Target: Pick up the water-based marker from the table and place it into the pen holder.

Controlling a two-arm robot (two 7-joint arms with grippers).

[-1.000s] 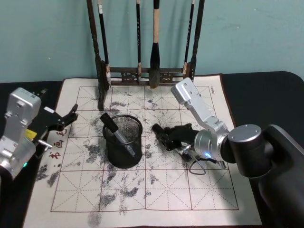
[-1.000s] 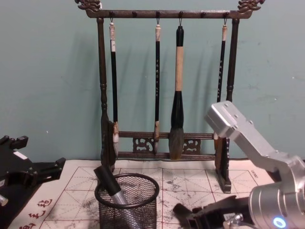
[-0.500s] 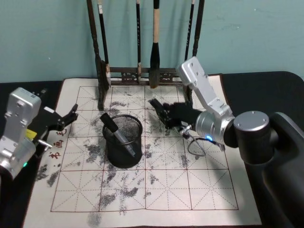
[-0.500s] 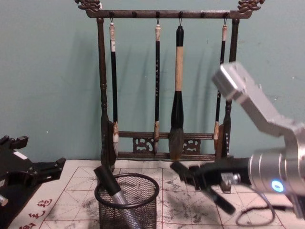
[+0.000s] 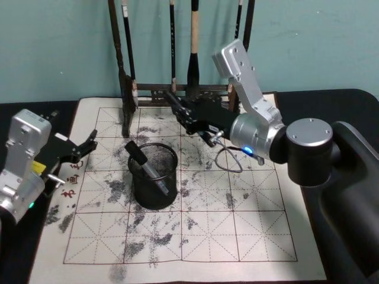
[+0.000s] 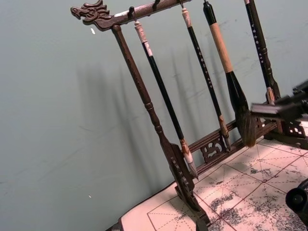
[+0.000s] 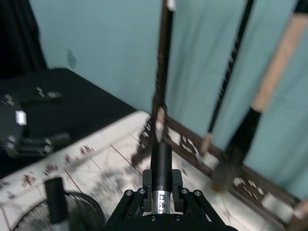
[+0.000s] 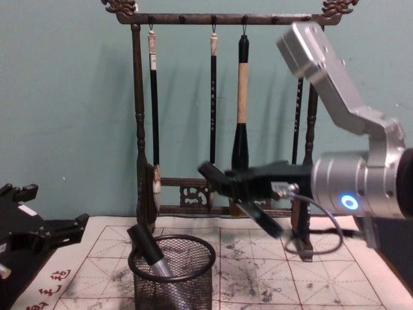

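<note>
Above the ink-spotted practice mat (image 5: 237, 236), between the tall dark wooden brush rack (image 8: 137, 129) and the round black wire-mesh pen holder (image 5: 155, 192), you have the right gripper (image 5: 188, 113) raised well clear of the black desk (image 5: 331, 100). Its fingers are closed on a water-based marker with a black cap and silver barrel (image 7: 161, 166). The right wrist view shows the cap poking out ahead of them. So the pickup reads as done and the marker is off the desk. What remains is the placing. From the head view the gripper sits behind the holder and to its right, near but not over the thick rim, and the marker lies at a slant rather than pointing down. You will likely have to carry it across above the opening, tip it more upright, lower it and let go. A second dark marker (image 5: 148, 167) already leans inside the holder against the left of the rim, so aim for the free side to avoid knocking it. Your left gripper (image 5: 74, 155) is parked at the mat's left edge, with its fingers apart and nothing in them.
</note>
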